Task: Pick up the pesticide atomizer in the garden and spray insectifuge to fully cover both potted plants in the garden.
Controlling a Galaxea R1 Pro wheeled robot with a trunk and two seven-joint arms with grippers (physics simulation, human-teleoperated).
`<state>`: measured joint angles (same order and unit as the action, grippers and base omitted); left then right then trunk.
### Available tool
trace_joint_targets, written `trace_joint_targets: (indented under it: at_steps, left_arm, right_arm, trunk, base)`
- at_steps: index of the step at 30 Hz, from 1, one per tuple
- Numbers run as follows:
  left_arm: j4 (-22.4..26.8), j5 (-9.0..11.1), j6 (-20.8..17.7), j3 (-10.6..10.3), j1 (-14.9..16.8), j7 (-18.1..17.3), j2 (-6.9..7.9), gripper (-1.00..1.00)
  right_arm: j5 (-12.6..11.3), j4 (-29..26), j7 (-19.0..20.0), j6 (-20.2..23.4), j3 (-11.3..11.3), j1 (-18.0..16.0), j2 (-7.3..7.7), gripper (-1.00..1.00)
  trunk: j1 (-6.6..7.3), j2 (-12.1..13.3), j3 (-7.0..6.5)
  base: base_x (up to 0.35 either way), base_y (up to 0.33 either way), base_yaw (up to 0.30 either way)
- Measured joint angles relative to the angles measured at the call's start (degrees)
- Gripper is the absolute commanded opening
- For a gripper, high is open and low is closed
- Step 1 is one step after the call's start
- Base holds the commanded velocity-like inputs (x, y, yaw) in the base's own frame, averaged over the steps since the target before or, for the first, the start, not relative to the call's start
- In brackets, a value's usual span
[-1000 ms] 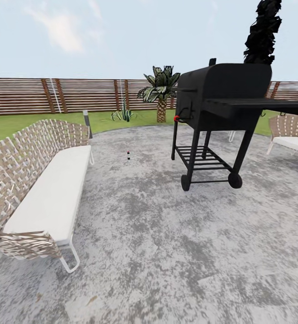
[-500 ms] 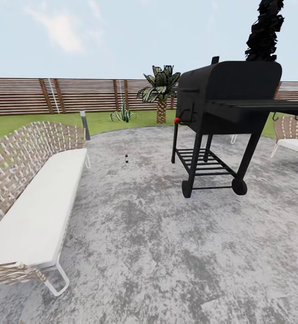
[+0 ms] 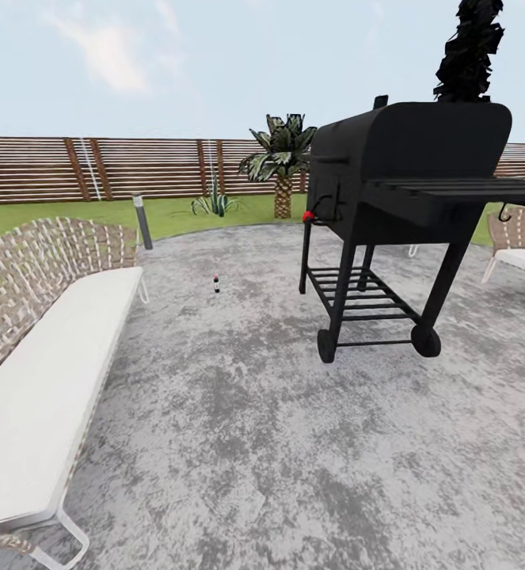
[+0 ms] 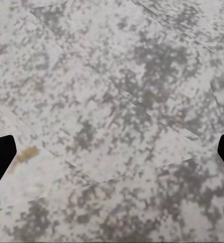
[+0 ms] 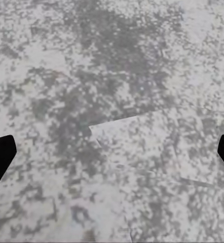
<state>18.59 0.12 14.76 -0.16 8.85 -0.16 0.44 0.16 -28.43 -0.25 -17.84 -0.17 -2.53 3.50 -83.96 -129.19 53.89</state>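
Atomizer: tiny dark spray bottle with reddish head point(image 3: 216, 283), upright on the mottled grey paved patio point(image 3: 254, 443), at 11 o'clock, well apart from the black wheeled barbecue grill point(image 3: 397, 206).
Plant: low spiky green rosette point(image 3: 214, 202) at 12 o'clock by the brown slatted fence point(image 3: 96, 168).
Left end effector point(image 4: 112, 152): spread wide, empty.
Right end effector point(image 5: 112, 152): spread wide, empty.

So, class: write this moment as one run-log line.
phase: approaching | pesticide atomizer: upright on patio, between bench and grill | left gripper: open, empty | right gripper: open, empty

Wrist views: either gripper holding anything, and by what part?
Nothing held. Left gripper and right gripper are open over bare mottled grey paving; the tiny dark spray bottle stands untouched on the patio.
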Motion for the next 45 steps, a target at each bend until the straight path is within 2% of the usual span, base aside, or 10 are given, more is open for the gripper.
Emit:
trace_joint_targets:
  at_steps: [9,37,45]
  left_arm:
    - [0.0,0.0,0.0,0.0,0.0,0.0,0.0,1.0]
    - [0.0,0.1,0.0,0.0,0.0,0.0,0.05,1.0]
    - [0.0,0.1,0.0,0.0,0.0,0.0,0.08,1.0]
  right_arm:
    - [-0.1,0.0,0.0,-0.1,-0.1,0.0,-0.04,1.0]
    - [-0.1,0.0,0.0,0.0,0.1,0.0,-0.19,1.0]
    - [0.0,0.1,0.0,0.0,0.1,0.0,-0.26,1.0]
  trunk:
    - [0.0,0.0,0.0]
    - [0.0,0.0,0.0]
    - [0.0,0.0,0.0]
  base:
    - [0.336,-0.05,0.128]
    - [0.339,0.0,0.001]
    - [0.339,0.104,0.0]
